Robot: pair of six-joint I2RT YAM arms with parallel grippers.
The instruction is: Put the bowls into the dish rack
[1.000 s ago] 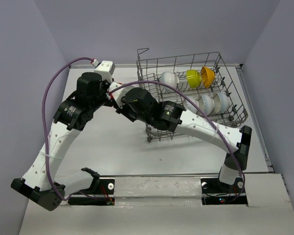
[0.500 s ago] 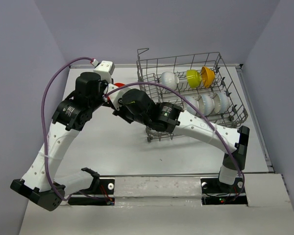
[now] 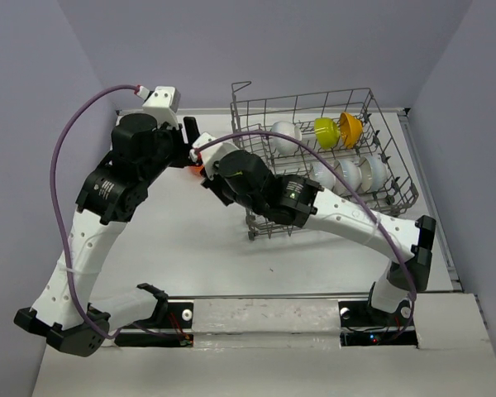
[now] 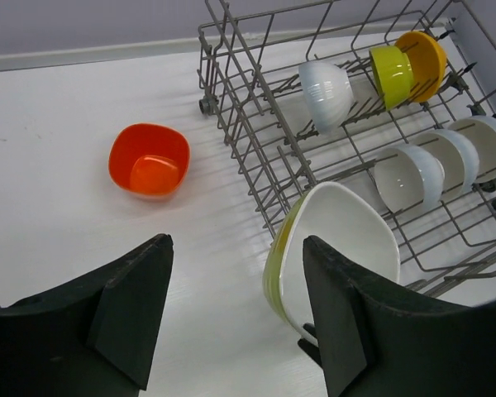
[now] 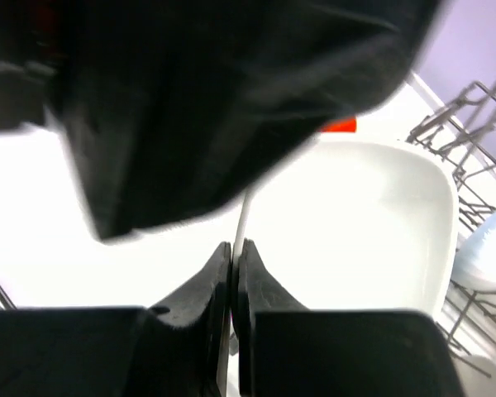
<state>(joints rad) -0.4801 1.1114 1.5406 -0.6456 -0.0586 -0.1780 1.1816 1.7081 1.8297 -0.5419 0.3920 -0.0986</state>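
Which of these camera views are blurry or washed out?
Right wrist view: a dark, blurred shape fills the top, and the held bowl looks washed out. Left wrist view: sharp, with glare inside the red-orange bowl. Top view: even light, clear.

A plain white table (image 4: 50, 165) spreads out below the left pincer (image 4: 238, 244), under soft, even light. Beyond the pincer rises a pale lavender back wall (image 3: 273, 41). Matching side walls (image 3: 25, 124) close the table in to the pincer's left and right.
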